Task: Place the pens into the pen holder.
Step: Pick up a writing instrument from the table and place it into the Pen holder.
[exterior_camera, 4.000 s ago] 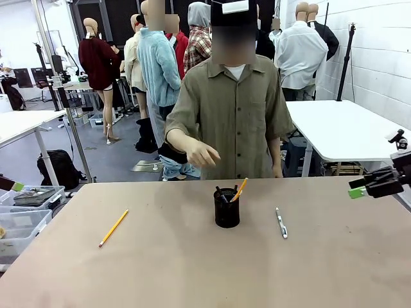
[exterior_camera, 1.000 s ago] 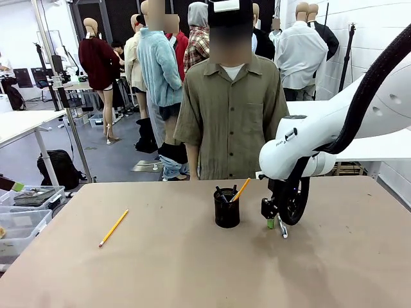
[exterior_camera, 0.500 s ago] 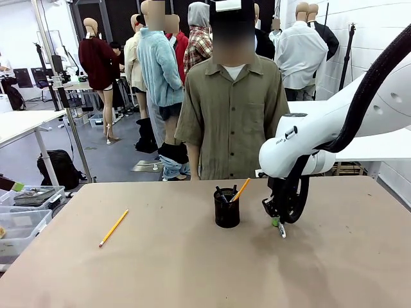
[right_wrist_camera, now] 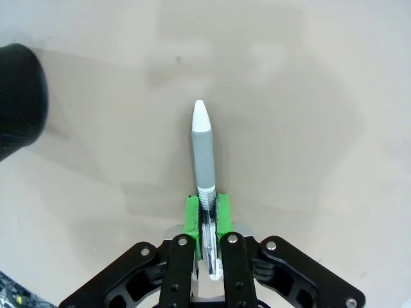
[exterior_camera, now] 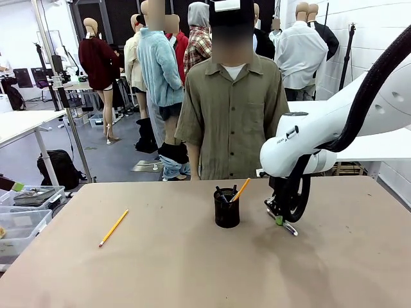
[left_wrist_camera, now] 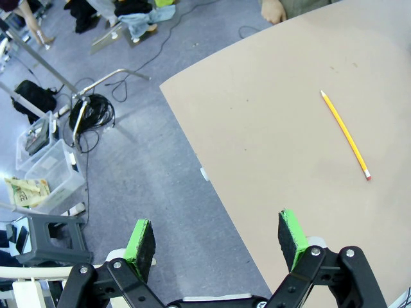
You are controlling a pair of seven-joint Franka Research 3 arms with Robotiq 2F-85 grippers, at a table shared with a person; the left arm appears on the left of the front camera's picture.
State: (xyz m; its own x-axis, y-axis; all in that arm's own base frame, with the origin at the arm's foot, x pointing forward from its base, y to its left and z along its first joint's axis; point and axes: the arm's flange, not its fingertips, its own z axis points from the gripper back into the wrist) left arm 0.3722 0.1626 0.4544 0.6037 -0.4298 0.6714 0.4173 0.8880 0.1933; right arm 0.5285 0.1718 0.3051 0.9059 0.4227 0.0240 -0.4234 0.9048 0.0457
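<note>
Swung askew, one silver-white pen [right_wrist_camera: 204, 154] clamped in right gripper [right_wrist_camera: 205, 206] (left gripper [left_wrist_camera: 217, 241] apart).

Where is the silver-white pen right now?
Front view: the silver-white pen is right of the pen holder, pinched in the jaws of the right gripper.

A plain light-brown tabletop [exterior_camera: 160, 269] carries a yellow wooden pencil [exterior_camera: 113, 228] lying toward its left and a black wire-mesh cylindrical pen holder [exterior_camera: 227, 210] standing near centre.
</note>
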